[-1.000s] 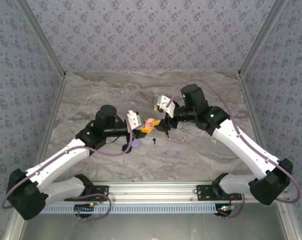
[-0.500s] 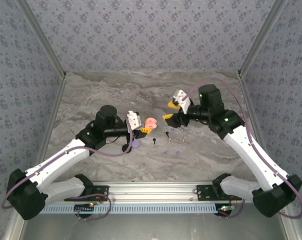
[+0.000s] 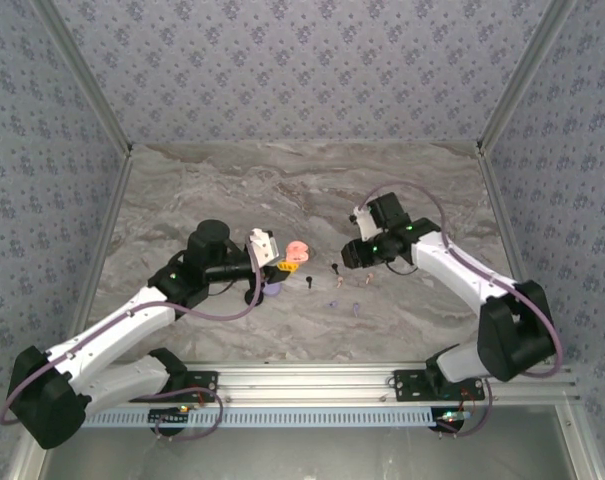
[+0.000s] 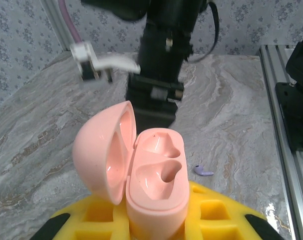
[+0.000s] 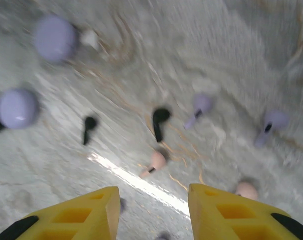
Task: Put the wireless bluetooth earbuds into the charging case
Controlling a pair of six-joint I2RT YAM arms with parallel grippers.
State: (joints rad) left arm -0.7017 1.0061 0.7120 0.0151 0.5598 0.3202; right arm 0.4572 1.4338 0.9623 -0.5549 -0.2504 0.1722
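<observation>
While left gripper (image 4: 156,222) clamps one charging case (image 4: 156,185), right gripper (image 5: 152,210) apart, two black, two lavender, two pink earbuds (image 5: 155,161) at its 12 o'clock

Open charging case (image 4: 151,185) seated in left end effector (image 3: 285,262), lid standing at its left, earbuds (image 5: 160,122) scattered on worktop (image 3: 232,190) right of it, below right end effector (image 5: 154,200), two seemingly round discs (image 5: 16,107) left of them

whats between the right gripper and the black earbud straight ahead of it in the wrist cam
A pale pink earbud lies between the right gripper and that black earbud, nearer the gripper; the right wrist view shows it.
</observation>
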